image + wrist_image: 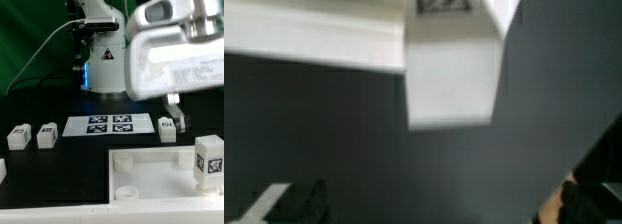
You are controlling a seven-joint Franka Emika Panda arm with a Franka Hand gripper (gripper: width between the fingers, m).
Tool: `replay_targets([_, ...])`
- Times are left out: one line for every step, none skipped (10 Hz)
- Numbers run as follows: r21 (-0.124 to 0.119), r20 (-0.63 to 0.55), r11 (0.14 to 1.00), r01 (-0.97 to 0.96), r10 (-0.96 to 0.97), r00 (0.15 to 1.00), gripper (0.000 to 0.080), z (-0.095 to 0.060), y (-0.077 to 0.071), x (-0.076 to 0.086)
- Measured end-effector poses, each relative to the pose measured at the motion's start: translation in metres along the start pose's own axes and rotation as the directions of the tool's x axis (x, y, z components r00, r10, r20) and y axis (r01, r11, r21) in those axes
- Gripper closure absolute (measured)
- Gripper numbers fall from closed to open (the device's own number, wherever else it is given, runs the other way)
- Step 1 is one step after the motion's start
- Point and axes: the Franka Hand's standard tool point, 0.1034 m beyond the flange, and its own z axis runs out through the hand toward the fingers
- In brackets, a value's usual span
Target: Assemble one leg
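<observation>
The claw [172, 106] hangs open: in the wrist view its dark fingers [281, 203] are spread wide, with nothing between them and nothing touched. Just left of it in the outside view, on the dark table [40, 108], lies the leg [167, 126], beside the right end of the marker board [110, 125]. Nearer lies the white panel [150, 182], with an upright leg [208, 160] at its right edge. Two more legs [18, 136] sit close together at the left.
</observation>
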Motion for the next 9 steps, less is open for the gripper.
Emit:
replay_targets([0.011,0.096,1.0,0.001,-0.002,0.995,0.0151,0.011,-0.008,-0.02])
replay_targets([0.017,0.18,1.0,-0.003,0.0,0.984,0.0151,0.009,-0.003,-0.022])
replay_targets([0.02,0.245,1.0,-0.02,0.015,0.969,0.0151,0.007,-0.001,-0.015])
replay_targets([0.022,0.238,0.999,-0.023,0.017,0.971,0.0151,0.016,-0.002,-0.011])
replay_targets([0.021,0.241,1.0,-0.022,0.016,0.97,0.0151,0.018,-0.002,-0.013])
replay_targets([0.021,0.241,1.0,-0.022,0.017,0.97,0.0151,0.018,-0.001,-0.013])
replay_targets([0.021,0.241,1.0,-0.02,0.015,0.971,0.0151,0.019,-0.001,-0.013])
replay_targets([0.02,0.239,1.0,-0.022,0.016,0.971,0.0151,0.023,0.0,-0.011])
replay_targets([0.02,0.241,0.999,-0.026,0.021,0.97,0.0151,0.028,-0.001,-0.007])
